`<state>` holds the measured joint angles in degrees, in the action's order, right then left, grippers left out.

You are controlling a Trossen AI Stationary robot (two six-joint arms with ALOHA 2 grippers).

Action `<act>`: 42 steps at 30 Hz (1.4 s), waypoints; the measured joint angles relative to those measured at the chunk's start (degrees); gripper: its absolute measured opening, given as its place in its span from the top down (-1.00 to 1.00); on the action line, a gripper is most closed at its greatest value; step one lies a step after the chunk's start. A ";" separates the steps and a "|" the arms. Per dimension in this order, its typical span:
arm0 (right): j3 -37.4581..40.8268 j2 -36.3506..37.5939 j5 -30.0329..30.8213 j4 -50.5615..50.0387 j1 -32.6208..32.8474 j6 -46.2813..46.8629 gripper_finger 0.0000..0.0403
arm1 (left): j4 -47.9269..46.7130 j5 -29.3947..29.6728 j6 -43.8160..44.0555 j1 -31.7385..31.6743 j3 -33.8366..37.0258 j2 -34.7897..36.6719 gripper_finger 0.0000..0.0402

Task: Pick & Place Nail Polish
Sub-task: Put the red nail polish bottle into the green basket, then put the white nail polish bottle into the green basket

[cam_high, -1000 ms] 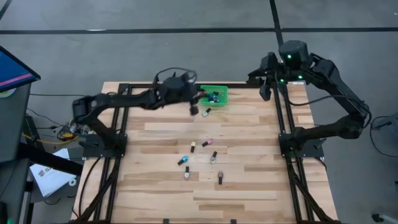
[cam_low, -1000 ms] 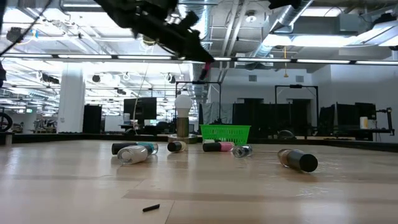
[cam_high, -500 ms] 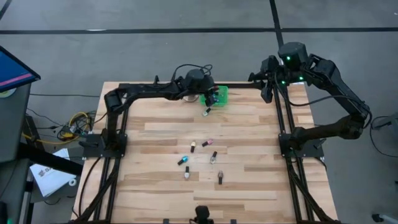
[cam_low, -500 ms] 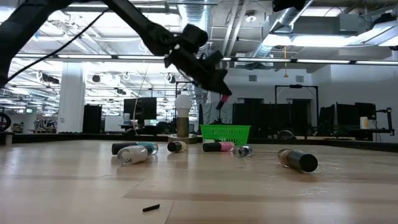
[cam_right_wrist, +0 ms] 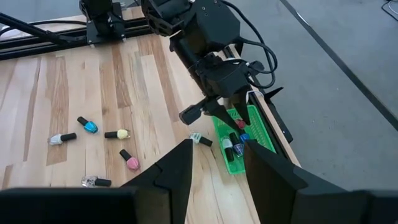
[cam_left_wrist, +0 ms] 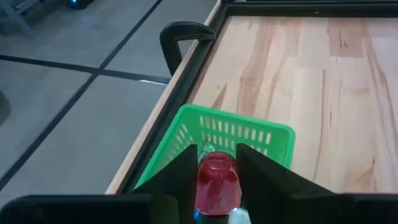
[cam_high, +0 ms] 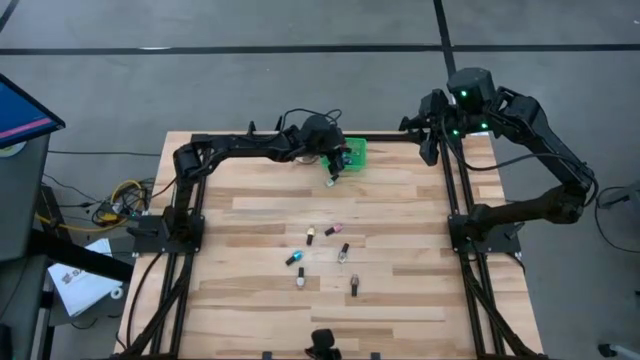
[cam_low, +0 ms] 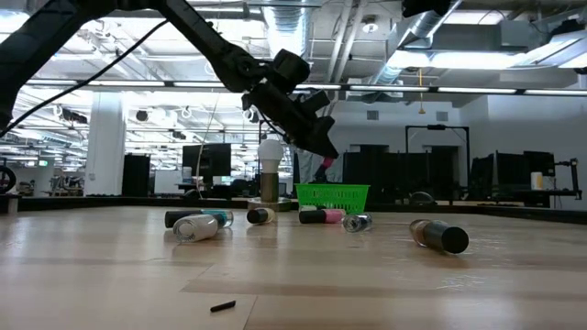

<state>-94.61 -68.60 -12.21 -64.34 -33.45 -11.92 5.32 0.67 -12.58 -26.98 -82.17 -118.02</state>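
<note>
Left gripper [cam_high: 338, 160]: above the green tray [cam_high: 352, 152] at the tabletop's far edge.
Left wrist view: fingers [cam_left_wrist: 184, 177] flank a red nail polish bottle [cam_left_wrist: 217, 183] over the tray; whether they pinch it or have let go, I cannot tell.
Low view: that bottle hangs just above the tray's rim.
Right wrist view: several bottles [cam_right_wrist: 232, 147] already lie in the tray; one black-capped bottle [cam_right_wrist: 199, 139] lies just beside it.
Loose bottles [cam_high: 325, 253]: scattered mid-tabletop, lying on their sides.
White dome-topped object [cam_low: 270, 170]: far edge, beside the tray, seen only in the low view.
Right gripper [cam_right_wrist: 216, 165]: raised near the far right corner, fingers apart, empty.
</note>
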 joint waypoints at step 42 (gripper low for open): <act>0.02 0.04 0.00 -3.38 0.11 1.46 0.35 | 11.82 19.96 25.40 13.50 23.06 5.45 -0.27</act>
<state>-94.59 -68.55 -12.21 -67.72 -33.34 -10.46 17.14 20.62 12.82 -13.48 -59.11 -112.57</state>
